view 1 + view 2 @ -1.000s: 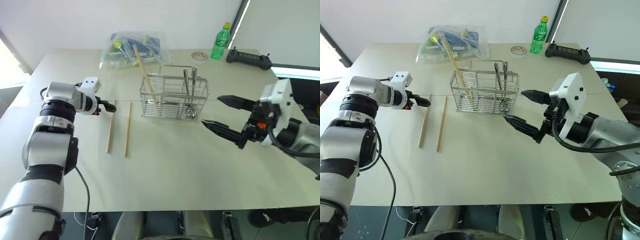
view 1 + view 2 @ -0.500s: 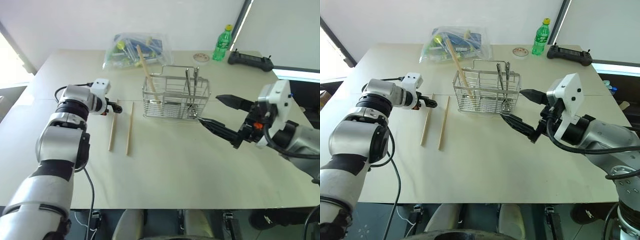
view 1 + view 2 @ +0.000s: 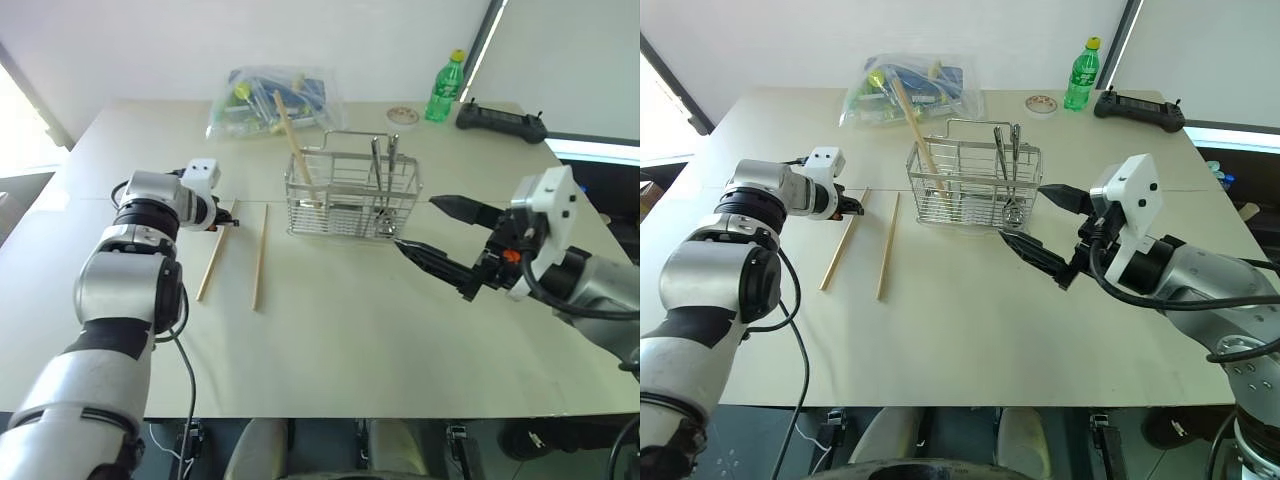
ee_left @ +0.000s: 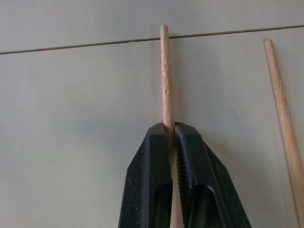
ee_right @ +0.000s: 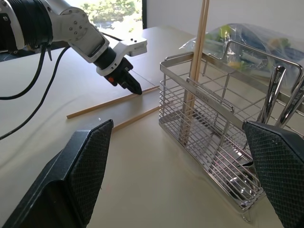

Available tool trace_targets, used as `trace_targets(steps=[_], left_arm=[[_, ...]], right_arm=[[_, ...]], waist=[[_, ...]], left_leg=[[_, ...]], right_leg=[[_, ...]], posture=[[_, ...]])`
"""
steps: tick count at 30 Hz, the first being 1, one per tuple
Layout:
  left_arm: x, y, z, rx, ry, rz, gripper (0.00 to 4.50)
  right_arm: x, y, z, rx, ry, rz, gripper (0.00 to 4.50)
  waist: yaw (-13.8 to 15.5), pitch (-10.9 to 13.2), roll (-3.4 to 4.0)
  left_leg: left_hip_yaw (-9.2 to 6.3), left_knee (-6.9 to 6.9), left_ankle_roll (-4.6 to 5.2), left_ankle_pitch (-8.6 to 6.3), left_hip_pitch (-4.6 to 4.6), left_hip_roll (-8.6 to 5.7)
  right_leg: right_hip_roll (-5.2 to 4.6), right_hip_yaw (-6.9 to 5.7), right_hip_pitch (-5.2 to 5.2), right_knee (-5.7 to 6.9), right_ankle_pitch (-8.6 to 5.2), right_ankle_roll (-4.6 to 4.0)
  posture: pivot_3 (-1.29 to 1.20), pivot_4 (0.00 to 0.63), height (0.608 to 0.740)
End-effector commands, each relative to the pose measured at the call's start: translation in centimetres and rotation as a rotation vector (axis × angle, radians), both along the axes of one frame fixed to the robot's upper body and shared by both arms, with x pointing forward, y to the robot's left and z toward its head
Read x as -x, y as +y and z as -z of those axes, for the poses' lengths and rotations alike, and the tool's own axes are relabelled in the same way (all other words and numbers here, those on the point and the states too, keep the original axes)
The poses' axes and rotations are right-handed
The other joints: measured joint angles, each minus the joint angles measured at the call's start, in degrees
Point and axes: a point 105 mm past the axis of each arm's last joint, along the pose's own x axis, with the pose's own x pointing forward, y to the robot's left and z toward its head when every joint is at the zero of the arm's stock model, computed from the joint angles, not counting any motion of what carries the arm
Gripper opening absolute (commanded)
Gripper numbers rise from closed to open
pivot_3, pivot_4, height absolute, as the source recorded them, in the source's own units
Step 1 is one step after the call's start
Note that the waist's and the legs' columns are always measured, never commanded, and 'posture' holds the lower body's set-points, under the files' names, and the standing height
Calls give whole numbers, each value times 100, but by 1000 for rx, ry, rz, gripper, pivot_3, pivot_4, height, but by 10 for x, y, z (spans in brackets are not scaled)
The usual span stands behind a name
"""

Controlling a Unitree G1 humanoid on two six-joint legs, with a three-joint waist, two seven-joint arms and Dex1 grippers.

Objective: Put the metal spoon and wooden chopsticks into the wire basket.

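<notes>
The left hand, apart a second ago, has now clamped on one chopstick, left of the wire basket; that chopstick has swung askew. The right hand stays apart beside the basket.

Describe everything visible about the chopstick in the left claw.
The chopstick is a long, thin, straight stick of pale tan wood with a blunt end. The left claw is shut on it near its far end. It lies slanted on the table, beside a second chopstick that it does not touch.
</notes>
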Motion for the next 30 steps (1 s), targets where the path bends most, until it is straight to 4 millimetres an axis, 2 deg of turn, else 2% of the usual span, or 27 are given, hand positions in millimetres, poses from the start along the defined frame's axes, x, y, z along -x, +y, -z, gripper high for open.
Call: trace_targets(steps=[1,3,5,8,10,12,13,15,17,20,22,25,30], left_arm=[[-1,1,-7,30,-8,-25,53],[-5,8,-19,52,-52,-60,53],[-20,22,-58,96,-245,-129,53],[-29,33,-102,153,-445,-173,53],[-31,44,-156,191,-686,-183,53],[-24,49,-209,234,-927,-154,53],[-20,48,-224,251,-999,-135,53],[-3,33,-267,332,-1173,-8,53],[14,15,-296,358,-1302,118,53],[32,-17,-318,412,-1388,249,53],[37,-39,-323,436,-1408,311,53],[37,-66,-318,449,-1413,373,53],[28,-99,-304,483,-1378,438,53]], right_arm=[[-1,-2,-9,-5,-47,6,4500],[-1,-4,-6,0,-32,9,4500],[3,-4,2,26,4,-8,4500],[6,-7,6,43,29,-17,4500],[9,-9,9,42,50,-17,4500],[12,-11,10,44,63,-16,4500],[13,-12,10,45,66,-15,4500],[14,-14,11,44,74,-7,4500],[14,-15,11,39,78,3,4500],[13,-16,10,33,79,13,4500],[13,-16,10,30,79,17,4500],[14,-14,13,29,82,18,4500],[18,-14,15,26,80,39,4500]], waist=[[0,0,0],[-3,0,0],[-4,5,-8],[-13,11,-19],[-4,11,-19],[1,12,-20],[6,12,-21],[3,12,-20],[15,11,-20],[13,11,-19],[12,11,-20],[6,11,-20],[-23,11,-18]], left_leg=[[0,0,0,0,0,0],[0,-1,0,0,0,0],[0,-2,0,0,0,0],[-1,-6,0,0,-5,4],[0,-7,-1,0,-5,3],[0,-8,-2,-1,-6,4],[1,-9,-2,-1,-6,3],[3,-9,-3,-1,-7,2],[4,-10,-3,-1,-6,0],[2,-1,-3,-1,-6,-2],[2,3,-2,-1,-3,-2],[2,4,0,0,1,-2],[7,4,1,0,3,-6]], right_leg=[[0,0,0,0,0,0],[0,0,-1,0,0,0],[0,0,-3,0,0,-1],[3,0,-12,1,1,-2],[1,0,-11,0,2,-2],[-2,0,-10,-2,2,-2],[-6,0,-10,-3,2,-2],[-12,-1,-9,-5,2,-1],[-24,-4,-7,-5,3,2],[-29,-7,4,-10,5,6],[-29,-7,10,-11,7,8],[-24,-7,13,-10,6,9],[-19,-7,11,-9,6,9]], posture=[[0,150,690],[0,150,690],[0,150,690],[0,150,690],[0,150,690],[0,150,690],[0,150,690],[0,150,690],[0,150,690],[0,150,690],[0,150,690],[0,150,690],[0,150,690]])
